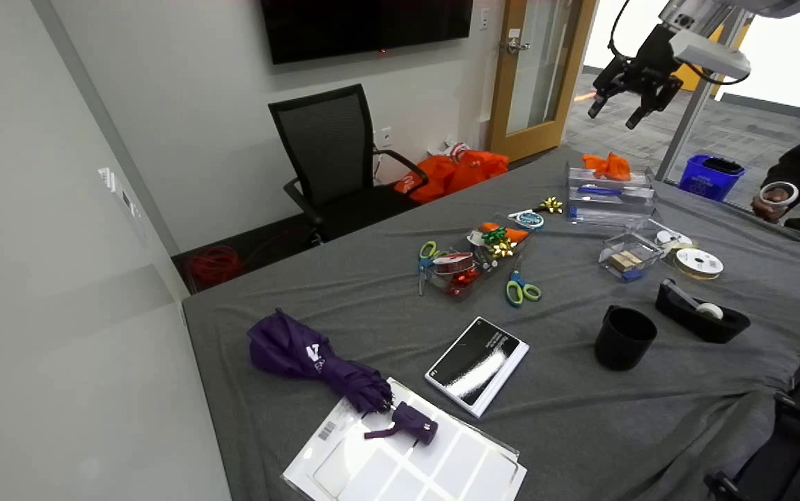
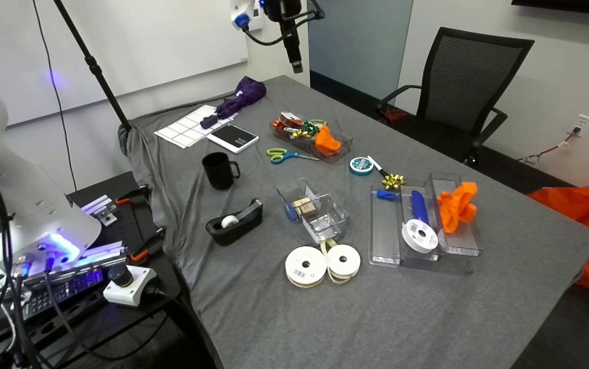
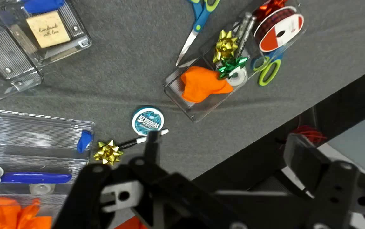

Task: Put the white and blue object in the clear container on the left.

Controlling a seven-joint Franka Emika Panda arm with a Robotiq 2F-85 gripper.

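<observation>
The white and blue object is a round mint tin, lying flat on the grey table in both exterior views (image 1: pixel 530 220) (image 2: pixel 361 165) and in the wrist view (image 3: pixel 147 121). A white-and-black pen touches or lies close beside it, with a gold bow at its end. The small clear container (image 1: pixel 633 243) (image 2: pixel 329 224) (image 3: pixel 3 52) has two sections. One holds a tan block and something blue; the other looks empty. My gripper (image 1: pixel 613 117) (image 2: pixel 297 67) (image 3: pixel 226 141) is open and empty, high above the table. In the wrist view, one finger overlaps the tin's lower edge.
A clear tray with bows, ribbon and orange cloth (image 3: pixel 203 84) lies near the tin. A larger clear box (image 2: pixel 386 241) holds orange cloth and a spool. Scissors (image 2: pixel 286 155), white spools (image 2: pixel 306 265), a black mug (image 2: pixel 218 170) and a tape dispenser (image 2: pixel 235 223) stand around.
</observation>
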